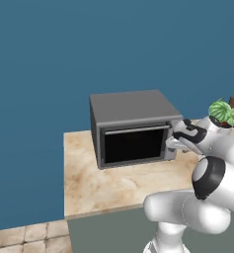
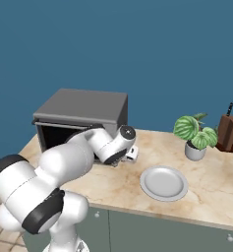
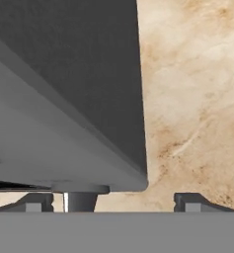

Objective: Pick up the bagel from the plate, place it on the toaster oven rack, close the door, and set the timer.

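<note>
Beige marble counter point(image 1: 103, 185) under a blue wall carries the toaster oven point(image 1: 131, 126) at mid-frame of the left base view, its dark-glass door point(image 1: 134, 145) shut. At the oven's right-hand front panel sits the gripper point(image 3: 107, 200), fingertips point(image 3: 37, 202) apart on either side of a small round knob point(image 3: 80, 195). Lower right in the right base view lies the plate point(image 2: 163, 182), bare, with a potted plant point(image 2: 194, 135) and knife block point(image 2: 228, 130) beyond; I cannot tell where the bagel is.

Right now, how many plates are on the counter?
1. The plate lies on the counter in front of the potted plant, right of the toaster oven. It looks bare; the arm may hide others.
</note>
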Controlling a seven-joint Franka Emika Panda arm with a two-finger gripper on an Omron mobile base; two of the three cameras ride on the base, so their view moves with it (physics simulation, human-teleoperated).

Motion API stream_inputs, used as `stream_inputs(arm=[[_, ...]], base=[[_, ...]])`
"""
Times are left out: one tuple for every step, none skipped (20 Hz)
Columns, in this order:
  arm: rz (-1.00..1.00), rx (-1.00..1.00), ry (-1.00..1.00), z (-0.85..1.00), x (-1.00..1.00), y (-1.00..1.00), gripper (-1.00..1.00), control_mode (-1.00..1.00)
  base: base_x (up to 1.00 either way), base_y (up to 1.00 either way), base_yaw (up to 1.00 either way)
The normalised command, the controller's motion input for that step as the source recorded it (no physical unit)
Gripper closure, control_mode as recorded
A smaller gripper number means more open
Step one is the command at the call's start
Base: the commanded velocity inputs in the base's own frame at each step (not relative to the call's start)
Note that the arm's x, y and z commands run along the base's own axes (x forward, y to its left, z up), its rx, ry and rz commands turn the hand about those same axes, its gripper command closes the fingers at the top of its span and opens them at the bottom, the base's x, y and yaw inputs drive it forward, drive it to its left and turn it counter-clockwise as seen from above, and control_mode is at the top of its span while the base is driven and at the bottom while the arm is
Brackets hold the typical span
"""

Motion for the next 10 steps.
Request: stream_inputs(arm=[[0.03, 0.04, 0.02, -0.08, 0.29, 0.0, 1.0, -1.0], [0.02, 0.03, 0.04, -0.06, 0.36, 0.0, 1.0, -1.0], [0.02, 0.03, 0.03, -0.04, 0.39, 0.0, 1.0, -1.0], [0.01, 0.04, 0.03, -0.02, 0.44, 0.0, 1.0, -1.0], [0.01, 0.05, 0.02, 0.0, 0.48, 0.0, 1.0, -1.0], [0.01, 0.05, 0.02, 0.0, 0.51, 0.0, 1.0, -1.0], [0.01, 0.05, 0.01, 0.0, 0.5, 0.0, 1.0, -1.0], [0.0, 0.05, 0.0, 0.0, 0.46, -0.08, 1.0, -1.0], [0.0, 0.06, 0.0, 0.0, 0.41, -0.15, 1.0, -1.0], [0.0, 0.08, 0.0, 0.0, 0.35, -0.24, 1.0, -1.0]], base=[[0.0, 0.0, 0.0], [0.0, 0.0, 0.0], [0.0, 0.0, 0.0], [0.0, 0.0, 0.0], [0.0, 0.0, 0.0], [0.0, 0.0, 0.0], [0.0, 0.0, 0.0], [0.0, 0.0, 0.0], [0.0, 0.0, 0.0], [0.0, 0.0, 0.0]])
